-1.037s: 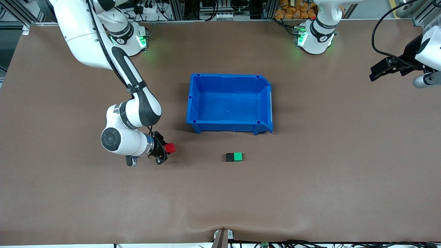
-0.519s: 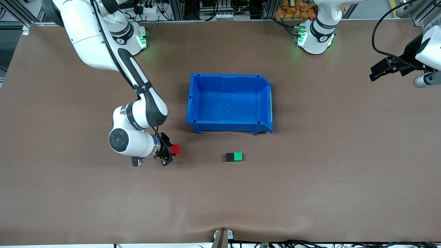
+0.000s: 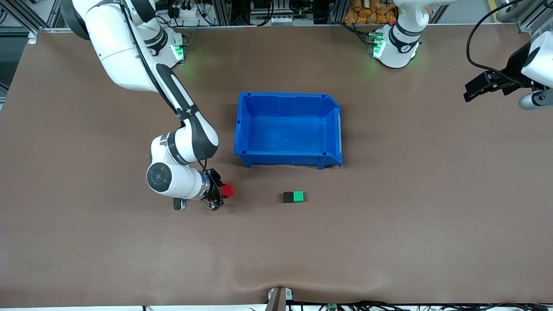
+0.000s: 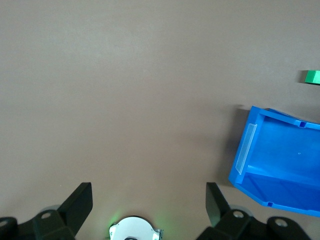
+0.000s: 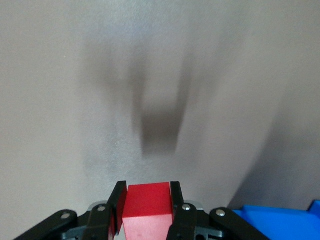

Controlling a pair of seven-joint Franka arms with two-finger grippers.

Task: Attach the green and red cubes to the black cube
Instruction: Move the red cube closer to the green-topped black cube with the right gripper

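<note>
The black cube and the green cube lie joined side by side on the brown table, nearer the front camera than the blue bin. The green cube shows small at the edge of the left wrist view. My right gripper is shut on the red cube, low over the table toward the right arm's end from the joined pair. The red cube sits squeezed between the right gripper fingers. My left gripper waits open and empty at the left arm's end; its fingers stand wide apart.
An empty blue bin stands at the table's middle, just farther from the front camera than the cubes; the same blue bin shows in the left wrist view. Both arm bases stand along the table's back edge.
The right arm has carried the red cube along the table toward the black and green pair. The left arm and the joined cubes have not moved.
</note>
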